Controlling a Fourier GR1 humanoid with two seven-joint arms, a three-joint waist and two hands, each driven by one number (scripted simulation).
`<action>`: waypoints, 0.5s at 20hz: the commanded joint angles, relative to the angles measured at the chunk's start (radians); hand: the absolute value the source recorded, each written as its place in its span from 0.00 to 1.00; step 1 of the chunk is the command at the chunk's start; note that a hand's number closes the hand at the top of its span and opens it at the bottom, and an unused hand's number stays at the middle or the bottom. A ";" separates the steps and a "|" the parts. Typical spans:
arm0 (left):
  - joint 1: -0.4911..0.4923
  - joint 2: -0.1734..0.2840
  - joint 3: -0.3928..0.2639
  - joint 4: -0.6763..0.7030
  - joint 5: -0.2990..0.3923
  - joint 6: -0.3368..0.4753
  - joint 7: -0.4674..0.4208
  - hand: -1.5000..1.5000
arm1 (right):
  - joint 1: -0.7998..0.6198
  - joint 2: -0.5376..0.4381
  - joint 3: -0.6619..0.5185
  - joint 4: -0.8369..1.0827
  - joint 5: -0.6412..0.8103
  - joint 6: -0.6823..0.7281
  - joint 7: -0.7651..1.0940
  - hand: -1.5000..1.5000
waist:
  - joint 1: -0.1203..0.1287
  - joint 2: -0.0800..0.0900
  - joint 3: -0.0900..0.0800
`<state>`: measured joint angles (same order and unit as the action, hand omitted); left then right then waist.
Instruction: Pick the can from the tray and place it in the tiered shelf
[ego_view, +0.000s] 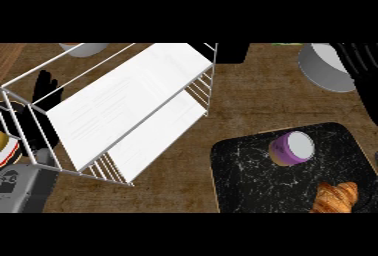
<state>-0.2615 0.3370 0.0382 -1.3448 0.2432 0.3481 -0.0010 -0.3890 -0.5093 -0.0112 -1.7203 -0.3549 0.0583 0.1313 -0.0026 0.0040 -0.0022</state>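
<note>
The can (292, 148), purple with a pale top, stands upright on the black marbled tray (251, 175) at the lower right. No hand touches it. The tiered shelf (129, 107), a wire frame with two white boards, fills the left and middle. Behind its wires at the far left, my left hand (46, 92) is open with its fingers pointing up, and its grey forearm (22, 187) lies below. My right hand (362, 70) shows at the right edge above the tray, its fingers straight, holding nothing and partly cut off by the edge.
A croissant (337, 196) lies on the tray's near right corner. A grey round bowl (323, 67) sits at the back right, beside my right hand. Another grey dish (85, 48) and a black block (232, 52) stand along the back. Bare wooden counter (251, 102) separates shelf and tray.
</note>
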 joint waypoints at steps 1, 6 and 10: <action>0.052 -0.020 -0.028 0.008 -0.014 -0.036 0.021 0.50 | 0.062 -0.021 -0.072 -0.001 0.006 0.044 -0.043 1.00 | 0.000 -0.005 0.002; 0.170 -0.013 -0.111 0.068 0.035 -0.152 0.172 0.50 | 0.151 -0.152 -0.298 0.199 -0.033 0.127 -0.222 1.00 | -0.015 0.003 0.007; 0.192 -0.039 -0.138 0.085 0.063 -0.211 0.177 0.50 | 0.273 -0.181 -0.243 0.388 0.099 0.078 -0.101 1.00 | -0.001 0.005 0.004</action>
<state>-0.1264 0.3172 -0.0566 -1.2880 0.2837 0.2028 0.1370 -0.1886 -0.6947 -0.2159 -1.4794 -0.2604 0.1300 0.0409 -0.0202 0.0107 0.0019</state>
